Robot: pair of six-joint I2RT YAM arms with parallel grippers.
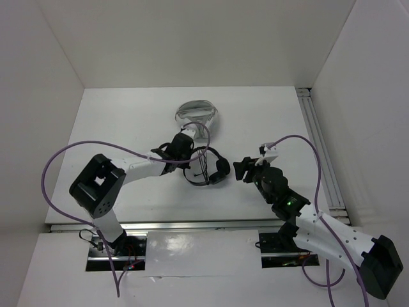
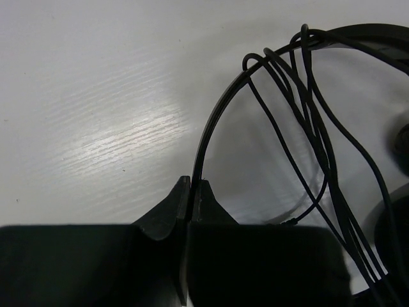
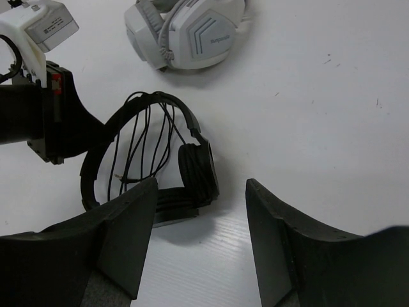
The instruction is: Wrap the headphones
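Top view: the headphones (image 1: 220,171) lie in the middle of the counter (image 1: 121,121), with a white headset (image 1: 197,114) behind them. The left jaws meet their left side and the right jaws sit just to their right.

Left wrist: the left jaws are clamped on the thin headband (image 2: 206,128), with cable (image 2: 323,153) loops strung across it.

Right wrist: the right jaws stand wide, holding nothing, with the headphones just beyond them.

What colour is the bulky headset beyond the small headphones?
The headset is white with grey trim; the right wrist view shows it best.
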